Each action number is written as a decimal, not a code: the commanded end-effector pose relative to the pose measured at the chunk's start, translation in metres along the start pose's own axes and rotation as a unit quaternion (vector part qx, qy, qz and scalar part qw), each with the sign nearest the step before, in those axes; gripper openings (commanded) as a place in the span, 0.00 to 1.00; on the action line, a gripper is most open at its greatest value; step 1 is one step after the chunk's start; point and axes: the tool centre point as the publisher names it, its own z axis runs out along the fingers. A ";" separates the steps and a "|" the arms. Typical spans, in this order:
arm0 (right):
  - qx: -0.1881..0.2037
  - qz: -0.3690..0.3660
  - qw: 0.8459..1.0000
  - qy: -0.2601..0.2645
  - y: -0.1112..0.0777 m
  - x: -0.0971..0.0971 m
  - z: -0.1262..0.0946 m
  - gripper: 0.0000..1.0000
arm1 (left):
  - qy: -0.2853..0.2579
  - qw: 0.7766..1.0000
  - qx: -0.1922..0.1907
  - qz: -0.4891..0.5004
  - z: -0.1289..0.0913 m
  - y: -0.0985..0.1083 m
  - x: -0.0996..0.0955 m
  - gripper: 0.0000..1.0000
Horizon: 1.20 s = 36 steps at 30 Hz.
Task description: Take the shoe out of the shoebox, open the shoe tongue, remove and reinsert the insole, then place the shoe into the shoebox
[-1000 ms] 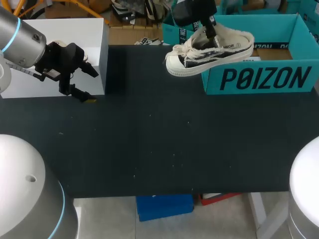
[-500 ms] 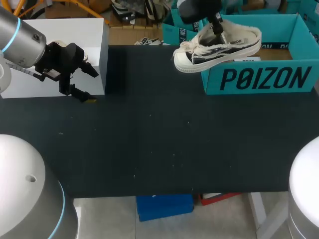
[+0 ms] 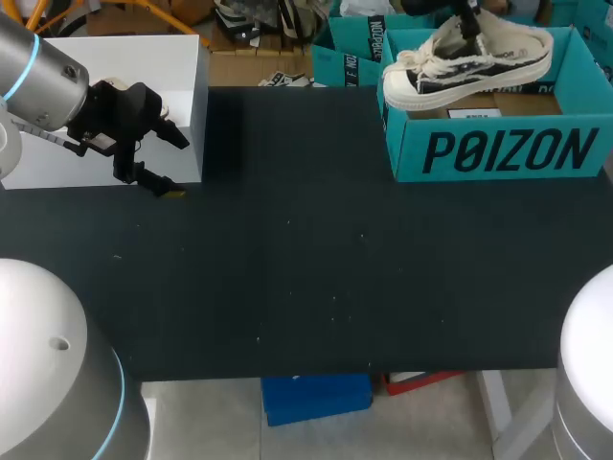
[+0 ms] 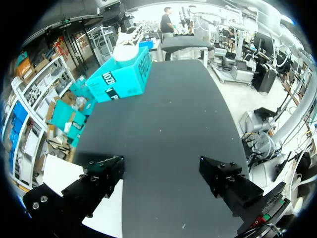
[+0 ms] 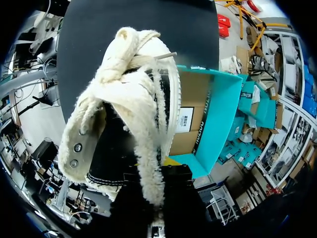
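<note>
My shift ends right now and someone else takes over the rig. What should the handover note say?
Left gripper: open, empty, beside the white box at the table's left.
Right gripper: shut on the shoe, holding it over the shoebox, toe past the box's left wall.
Done: over the last second the shoe came from over the table to over the box, so this looks like the final placing. Insole visible in the shoe's heel.
Left: lower the shoe fully in, release.
</note>
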 end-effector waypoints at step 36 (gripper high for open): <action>-0.086 0.032 0.994 0.062 -0.029 -0.046 0.117 0.00 | -0.002 1.000 0.000 0.001 0.000 0.001 0.001 1.00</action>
